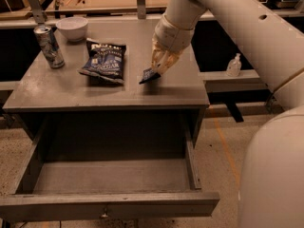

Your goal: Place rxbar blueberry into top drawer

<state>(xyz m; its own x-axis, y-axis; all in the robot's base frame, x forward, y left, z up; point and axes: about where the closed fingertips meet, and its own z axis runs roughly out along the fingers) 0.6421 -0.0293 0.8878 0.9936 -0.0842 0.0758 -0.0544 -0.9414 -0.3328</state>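
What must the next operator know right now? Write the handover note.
Gripper: shut on the rxbar blueberry, above the right part of the table top.
Rxbar blueberry: hangs tilted in the grip, right of the chip bag, not over the drawer.
Top drawer: pulled open below the table's front edge.
Done: bar grasped, drawer open.
Left: carry the bar forward over the drawer, lower it, release.
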